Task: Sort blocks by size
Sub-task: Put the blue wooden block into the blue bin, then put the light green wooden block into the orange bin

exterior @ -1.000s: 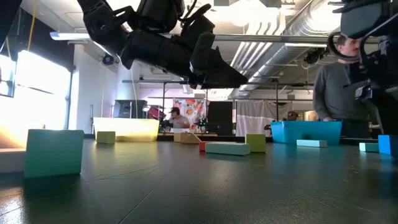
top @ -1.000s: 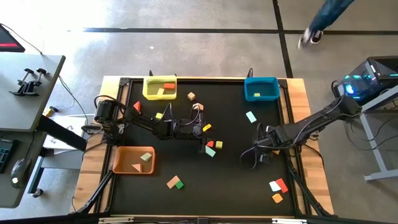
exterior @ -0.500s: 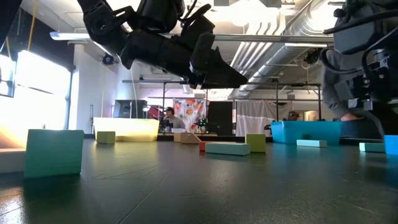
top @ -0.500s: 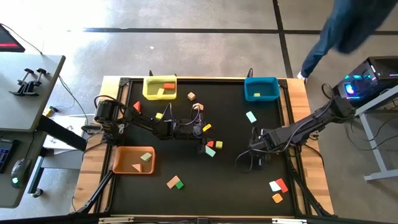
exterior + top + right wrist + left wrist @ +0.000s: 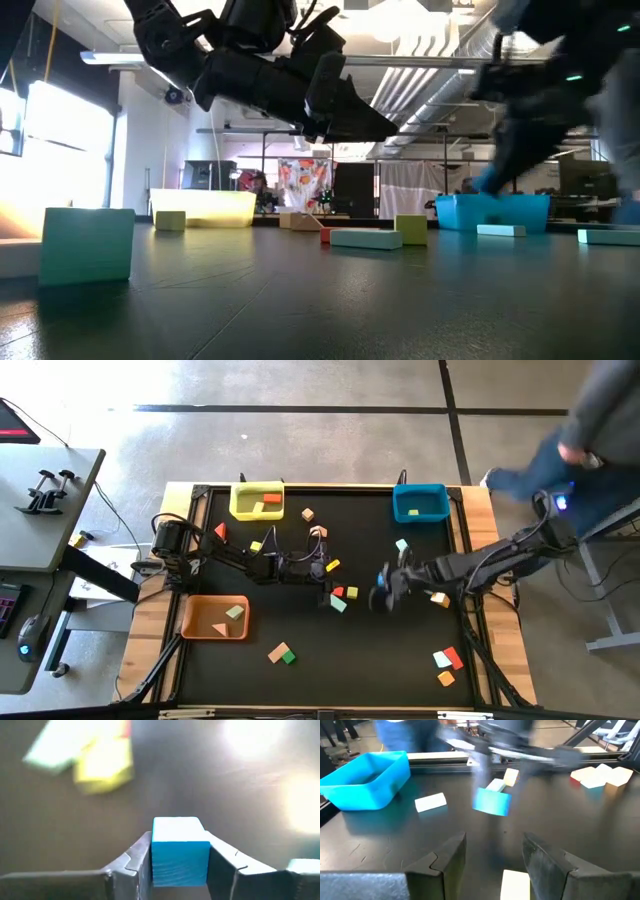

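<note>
My right gripper [image 5: 384, 589] is near the table's middle, right of centre, shut on a blue block [image 5: 180, 849]. The same block [image 5: 492, 802] shows in the left wrist view, above the black tabletop. My left gripper [image 5: 495, 841] hovers open at the table's centre [image 5: 326, 582], above a pale block [image 5: 515, 884] that lies flat on the table. More blocks lie scattered: a mint bar [image 5: 403, 546], a mint, yellow and red cluster [image 5: 341, 598], an orange one [image 5: 440, 598], and a tan and green pair [image 5: 282, 653]. My right gripper pinches the blue block by two opposite side faces [image 5: 156, 855], one finger on each. The fingers [image 5: 222, 862] come from above, pointing down at the table. The block sits square between them, lifted clear of the tabletop.
A yellow bin [image 5: 257, 501] stands at the far left, a blue bin [image 5: 420, 503] at the far right and an orange bin [image 5: 213, 617] at the near left. White, red and orange blocks [image 5: 446, 659] lie near right. A person [image 5: 600, 430] moves past the table's far right corner.
My right gripper has shut on the blue block, which stood on the table, and lifted it clear. It has carried the block toward the table's left and a little toward the far edge. The person has walked along the right side.
</note>
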Controlling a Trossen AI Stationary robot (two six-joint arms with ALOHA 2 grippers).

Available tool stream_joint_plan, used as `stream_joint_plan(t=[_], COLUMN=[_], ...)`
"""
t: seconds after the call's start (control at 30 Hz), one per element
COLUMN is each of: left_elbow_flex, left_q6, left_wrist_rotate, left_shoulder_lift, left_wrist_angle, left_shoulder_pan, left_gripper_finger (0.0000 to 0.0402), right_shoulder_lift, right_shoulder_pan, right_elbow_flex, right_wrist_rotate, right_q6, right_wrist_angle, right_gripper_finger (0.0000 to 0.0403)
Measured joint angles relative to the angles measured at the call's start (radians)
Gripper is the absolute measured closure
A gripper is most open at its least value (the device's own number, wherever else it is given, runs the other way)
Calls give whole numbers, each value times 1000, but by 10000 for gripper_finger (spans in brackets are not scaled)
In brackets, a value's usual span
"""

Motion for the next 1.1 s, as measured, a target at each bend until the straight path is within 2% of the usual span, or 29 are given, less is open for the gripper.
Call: stream_joint_plan(t=[0.13, 0.3, 0.4, 0.5, 0.63, 0.73, 0.87, 1.1], left_elbow_flex=[0, 0, 0, 0, 0, 0, 0, 0], left_q6=[1, 2, 2, 2, 2, 2, 2, 0], left_wrist_rotate=[0, 0, 0, 0, 0, 0, 0, 0], left_shoulder_lift=[0, 0, 0, 0, 0, 0, 0, 0], left_wrist_angle=[0, 0, 0, 1, 2, 3, 10, 9], left_shoulder_pan=[-8, -17, -22, -25, -25, -25, -25, -25], left_gripper_finger=[222, 222, 222, 222, 222, 222, 222, 222], right_shoulder_lift=[-15, -16, -16, -16, -16, -16, -16, -16], right_shoulder_pan=[-180, -472, -641, -781, -905, -953, -978, -980], right_elbow_flex=[0, -20, -67, -122, -192, -218, -228, -237], right_wrist_rotate=[252, 440, 431, 359, 282, 249, 267, 277], right_q6=[37, 14, -45, -77, -81, -80, -83, -91], right_wrist_angle=[12, 103, 248, 382, 560, 612, 601, 621], right_gripper_finger=[276, 276, 276, 276, 276, 262, 244, 264])
